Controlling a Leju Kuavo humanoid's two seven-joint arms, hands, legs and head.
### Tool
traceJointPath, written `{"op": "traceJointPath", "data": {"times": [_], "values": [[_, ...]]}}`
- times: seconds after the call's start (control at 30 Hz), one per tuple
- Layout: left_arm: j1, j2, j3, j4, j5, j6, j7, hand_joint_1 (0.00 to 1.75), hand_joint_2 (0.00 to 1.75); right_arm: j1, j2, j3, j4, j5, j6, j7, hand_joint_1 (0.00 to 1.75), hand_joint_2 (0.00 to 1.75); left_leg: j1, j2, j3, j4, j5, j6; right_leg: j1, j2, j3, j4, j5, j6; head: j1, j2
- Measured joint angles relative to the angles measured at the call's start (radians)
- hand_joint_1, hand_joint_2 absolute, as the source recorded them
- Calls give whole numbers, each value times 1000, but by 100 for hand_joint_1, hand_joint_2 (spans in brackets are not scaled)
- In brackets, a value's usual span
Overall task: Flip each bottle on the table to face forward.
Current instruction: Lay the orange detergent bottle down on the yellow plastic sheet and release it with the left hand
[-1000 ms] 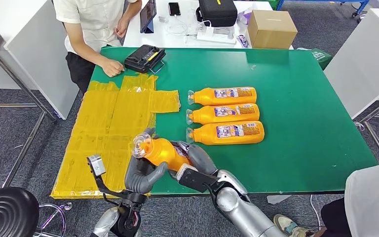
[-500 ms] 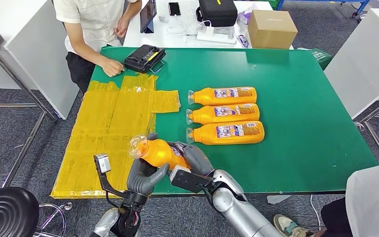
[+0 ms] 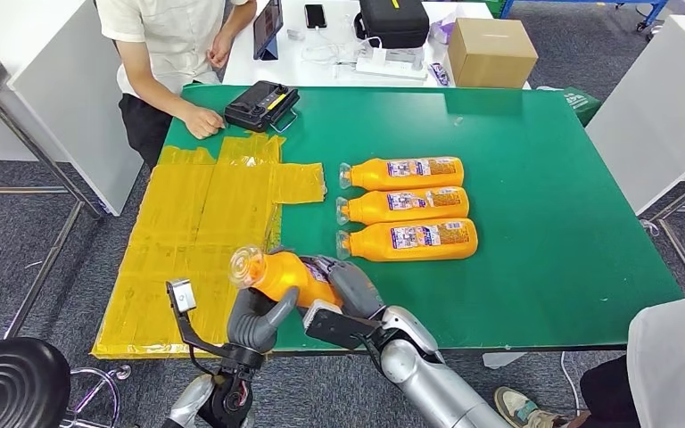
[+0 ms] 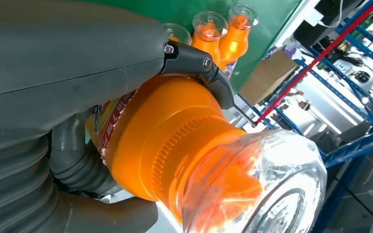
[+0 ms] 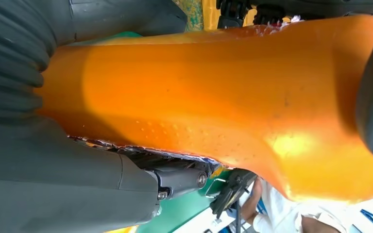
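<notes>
Fingers (image 3: 278, 310) of the left hand (image 3: 257, 321) curl under the orange bottle (image 3: 285, 275) while the right hand (image 3: 348, 287) wraps its body; it hangs above the bench (image 3: 544, 178) edge, nearer than the three lying bottles (image 3: 408, 208); I'd roll it label-up, then set it alongside them.

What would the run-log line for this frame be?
hands: left hand and right hand both grip held bottle | held above near table edge | three bottles lying in row
</notes>
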Motion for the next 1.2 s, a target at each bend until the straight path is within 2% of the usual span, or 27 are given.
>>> {"op": "traceJointPath", "data": {"times": [0.13,0.17,0.23,0.27,0.3,0.37,0.6,0.8,1.03,1.13,1.2], "values": [[-5,-1,2,2,-20,14,-7,175,175,-3,1,4,4,15,-23,6,175,175,0,0,0,0,0,0,0,0,0,0,0,0,0,0],[-7,-2,2,3,-28,21,-12,175,175,-3,1,4,5,17,-26,9,158,175,0,0,0,0,0,0,0,0,0,0,0,0,0,0],[-11,-4,1,5,-36,29,-17,175,175,-3,1,4,6,17,-29,13,71,175,0,0,0,0,0,0,0,0,0,0,0,0,0,0],[-12,-4,1,6,-37,31,-18,175,175,-4,1,4,6,16,-30,14,27,131,0,0,0,0,0,0,0,0,0,0,0,0,0,0],[-13,-5,1,6,-37,32,-18,175,175,-4,1,4,7,14,-30,15,0,87,0,0,0,0,0,0,0,0,0,0,0,0,0,0],[-14,-5,1,8,-37,33,-19,175,175,-4,1,4,9,8,-31,16,0,0,0,0,0,0,0,0,0,0,0,0,0,0,0,0],[-11,-8,2,2,-53,75,-39,175,175,-3,2,3,11,-9,-52,18,0,0,0,0,0,0,0,0,0,0,-1,0,0,0,0,0],[-11,-10,23,-33,-120,193,-87,175,175,28,1,-16,0,-37,-75,-7,0,0,0,0,0,0,0,0,0,0,-1,0,0,0,0,0],[-10,-6,57,-86,-144,210,-98,175,175,62,-2,-45,-27,-44,-89,-26,0,0,0,0,0,0,0,0,0,0,-1,1,0,0,0,0],[-5,-4,64,-104,-204,248,-134,175,175,78,-3,-58,-45,-43,-113,-42,0,0,0,0,0,0,0,-1,0,0,-1,1,0,0,0,0],[0,-1,75,-124,-297,317,-182,175,175,97,-5,-73,-68,-36,-144,-58,0,0,0,0,0,0,0,-1,0,0,-1,1,0,0,0,0]]}}
